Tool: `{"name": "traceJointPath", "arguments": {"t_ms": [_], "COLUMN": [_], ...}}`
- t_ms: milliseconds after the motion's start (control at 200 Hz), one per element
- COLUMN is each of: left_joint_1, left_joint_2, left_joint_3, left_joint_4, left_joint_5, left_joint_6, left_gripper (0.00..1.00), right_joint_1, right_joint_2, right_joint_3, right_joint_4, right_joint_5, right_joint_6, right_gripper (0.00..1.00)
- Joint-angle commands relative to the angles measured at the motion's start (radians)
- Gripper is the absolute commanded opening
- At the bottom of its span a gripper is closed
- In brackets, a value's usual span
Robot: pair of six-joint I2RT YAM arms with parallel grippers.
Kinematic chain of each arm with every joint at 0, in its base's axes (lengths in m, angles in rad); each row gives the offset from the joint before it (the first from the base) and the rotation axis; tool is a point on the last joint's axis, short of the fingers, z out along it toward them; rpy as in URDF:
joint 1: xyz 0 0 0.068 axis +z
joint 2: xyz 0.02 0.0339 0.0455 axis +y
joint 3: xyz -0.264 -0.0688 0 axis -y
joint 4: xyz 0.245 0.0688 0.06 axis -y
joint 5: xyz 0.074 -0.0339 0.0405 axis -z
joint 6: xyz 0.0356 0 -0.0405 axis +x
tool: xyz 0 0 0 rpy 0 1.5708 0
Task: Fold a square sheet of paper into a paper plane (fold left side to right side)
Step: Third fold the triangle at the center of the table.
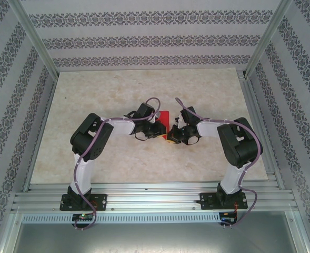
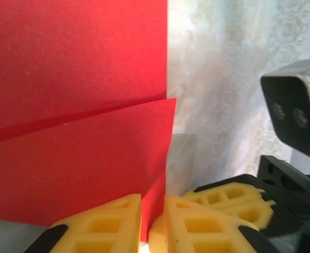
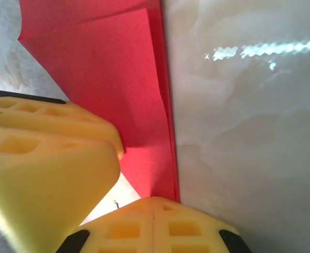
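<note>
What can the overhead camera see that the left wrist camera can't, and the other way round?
Overhead gives the wide picture: the left arm and right arm whole, the pale table and the patterned walls. The left wrist camera gives the close-up: the red paper in overlapping layers with a slanting fold edge, and the left gripper with its yellow fingers part open at the edge. Shared: the red paper, with the right gripper alongside.

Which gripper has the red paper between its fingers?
The right gripper: it is shut on the paper's edge, while the left gripper is part open beside it.
</note>
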Motion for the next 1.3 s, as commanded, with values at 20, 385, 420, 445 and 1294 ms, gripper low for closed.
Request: {"name": "traceJointPath", "arguments": {"t_ms": [20, 385, 420, 445, 1294], "left_joint_1": [-0.003, 0.082, 0.091, 0.096, 0.19], "left_joint_2": [0.039, 0.052, 0.056, 0.061, -0.138], "left_joint_3": [0.028, 0.105, 0.121, 0.133, 0.082], "left_joint_4": [-0.106, -0.194, -0.198, -0.205, -0.171], "left_joint_5": [-0.093, -0.148, -0.149, -0.152, -0.044], "left_joint_6": [0.079, 0.176, 0.182, 0.188, 0.297], "left_gripper": [0.2, 0.25, 0.26, 0.27, 0.32], "right_joint_1": [0.011, 0.022, 0.023, 0.024, 0.031], "right_joint_2": [0.071, 0.077, 0.078, 0.08, 0.074], "right_joint_3": [-0.043, -0.031, -0.03, -0.028, -0.011], "right_joint_4": [-0.184, -0.223, -0.225, -0.226, -0.215], "right_joint_5": [0.208, 0.25, 0.251, 0.251, 0.243], "right_joint_6": [-0.027, -0.037, -0.038, -0.038, -0.031], "right_gripper": [0.0, 0.0, 0.0, 0.0, 0.0]}}
